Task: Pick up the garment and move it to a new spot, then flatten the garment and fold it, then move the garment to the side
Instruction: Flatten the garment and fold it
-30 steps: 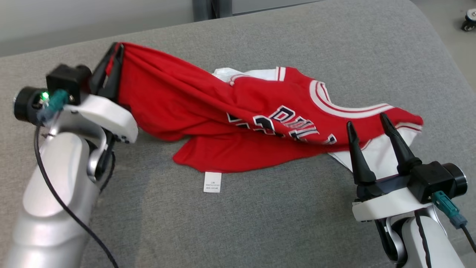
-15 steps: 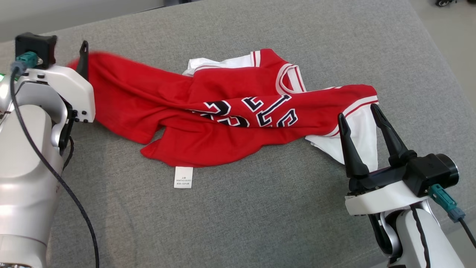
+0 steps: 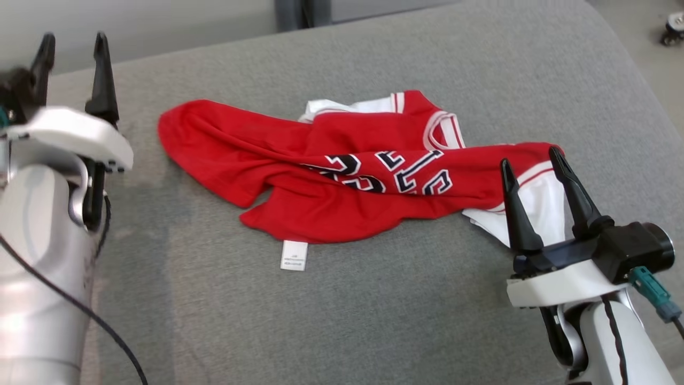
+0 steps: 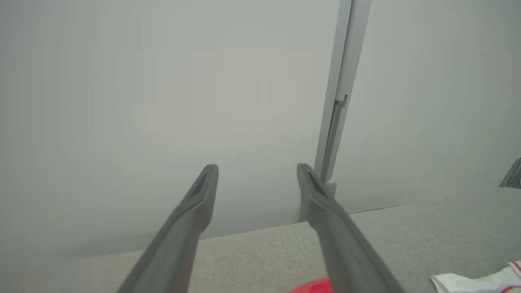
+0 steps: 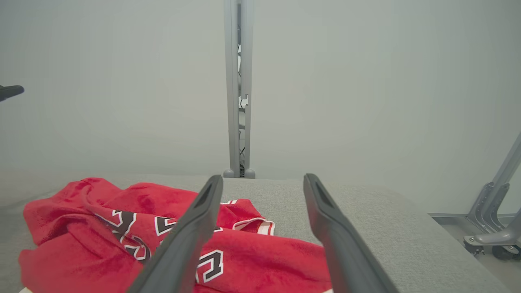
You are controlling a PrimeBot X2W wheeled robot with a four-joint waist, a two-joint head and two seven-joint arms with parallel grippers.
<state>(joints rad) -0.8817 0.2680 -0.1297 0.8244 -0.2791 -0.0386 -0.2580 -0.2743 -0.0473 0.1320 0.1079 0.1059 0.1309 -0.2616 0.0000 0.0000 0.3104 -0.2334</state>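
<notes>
The garment (image 3: 342, 171) is a red jersey with white trim and dark lettering, lying crumpled across the grey cushion (image 3: 374, 299); a white care tag (image 3: 294, 255) sticks out at its near edge. My left gripper (image 3: 74, 44) stands open at the far left, raised and apart from the jersey's left end, with nothing between its fingers. A sliver of the red cloth (image 4: 313, 287) lies below the left gripper (image 4: 257, 171) in the left wrist view. My right gripper (image 3: 530, 156) is open over the jersey's white right end. In the right wrist view the garment (image 5: 101, 240) spreads under the right gripper (image 5: 263, 181).
The cushion's far edge meets a pale wall (image 3: 133, 21) with a grey post (image 5: 238, 89). A caster wheel (image 3: 672, 28) is on the floor beyond the right edge. A metal frame leg (image 5: 494, 203) stands at the right.
My left gripper has opened and let go of the jersey's left end, which dropped onto the cushion; the gripper has drawn away to the left. The head camera shifted. The right gripper stays open.
</notes>
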